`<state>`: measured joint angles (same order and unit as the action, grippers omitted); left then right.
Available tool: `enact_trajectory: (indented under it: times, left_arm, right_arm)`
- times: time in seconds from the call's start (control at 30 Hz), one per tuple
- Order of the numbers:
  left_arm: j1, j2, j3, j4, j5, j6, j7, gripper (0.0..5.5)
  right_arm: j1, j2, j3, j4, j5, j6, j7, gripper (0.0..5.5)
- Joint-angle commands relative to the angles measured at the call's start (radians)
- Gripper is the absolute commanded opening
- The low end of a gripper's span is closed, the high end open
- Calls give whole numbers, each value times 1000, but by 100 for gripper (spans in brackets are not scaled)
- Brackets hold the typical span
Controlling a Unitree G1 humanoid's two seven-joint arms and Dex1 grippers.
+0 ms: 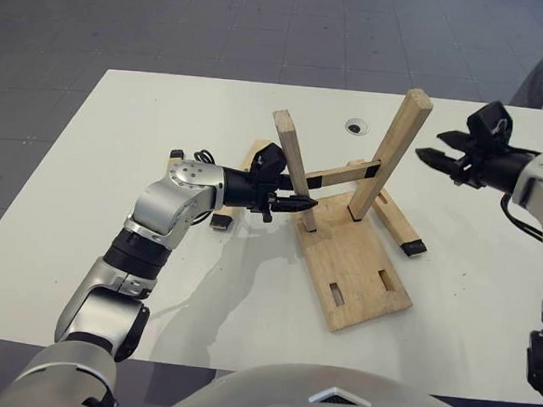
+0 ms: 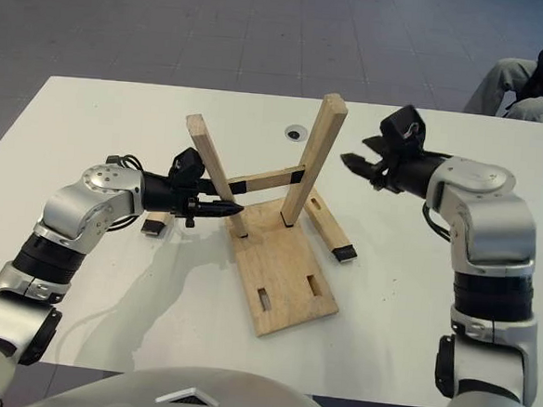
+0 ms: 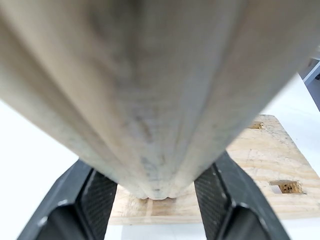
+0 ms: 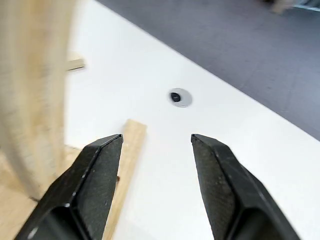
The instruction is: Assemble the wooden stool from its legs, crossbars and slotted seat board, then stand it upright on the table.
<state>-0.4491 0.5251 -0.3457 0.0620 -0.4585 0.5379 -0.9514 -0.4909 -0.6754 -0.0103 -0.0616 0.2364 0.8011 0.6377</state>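
The board [image 1: 356, 265] is laid mid-table [image 1: 116, 155]. Two legs are stood on its far end, the left leg [image 1: 291, 158] and the right leg [image 1: 397, 147], with a crossbar [image 1: 343, 177] set between them. A third leg [image 1: 399, 222] is laid on the table just right of them. The left leg is clasped low down by the left gripper [image 1: 299, 204]. The right gripper [image 1: 429, 146] is held spread, right of the right leg's top.

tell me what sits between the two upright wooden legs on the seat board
A thin pale wooden crossbar with black ends joins the shorter upright wooden leg, held by the left hand, to the taller leg; the left eye view shows it.
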Motion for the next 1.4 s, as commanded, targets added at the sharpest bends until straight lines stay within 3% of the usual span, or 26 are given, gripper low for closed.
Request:
enact_trajectory:
  times: [0.03,0.13,0.23,0.3,0.37,0.47,0.7,1.0,1.13,1.2,1.3,1.4]
  left_arm:
    - [82,28,-97,63,108,81,4,205]
    - [72,24,-100,71,111,78,1,205]
    - [68,22,-101,73,111,77,1,205]
    - [68,24,-104,72,112,76,-2,205]
    - [67,26,-107,73,113,75,-5,205]
    - [65,27,-112,76,115,73,-9,205]
    - [85,30,-110,63,117,68,-14,205]
    - [119,32,-71,25,98,82,36,205]
    - [143,30,-59,3,88,91,59,205]
    - [147,27,-58,-3,86,96,63,205]
    - [140,22,-63,1,88,98,62,205]
    - [135,22,-69,-1,91,101,55,205]
  right_arm:
    - [-125,102,-61,320,-118,-127,-288,252]
    - [-188,130,-122,535,-156,-200,-446,252]
    - [-187,183,-83,556,-170,-206,-453,252]
    - [-120,259,33,288,-63,-59,-324,252]
    - [-74,281,160,-148,214,168,-140,252]
    - [-104,270,130,-403,468,343,-32,252]
    - [-54,164,173,-261,152,245,-163,252]
    - [242,76,-63,-243,-87,243,-434,252]
    - [251,308,-251,-236,-36,335,-556,252]
    - [220,424,-233,-278,5,387,-571,252]
    - [212,507,-35,-470,281,536,-338,252]
    - [244,347,58,-710,577,604,-19,252]
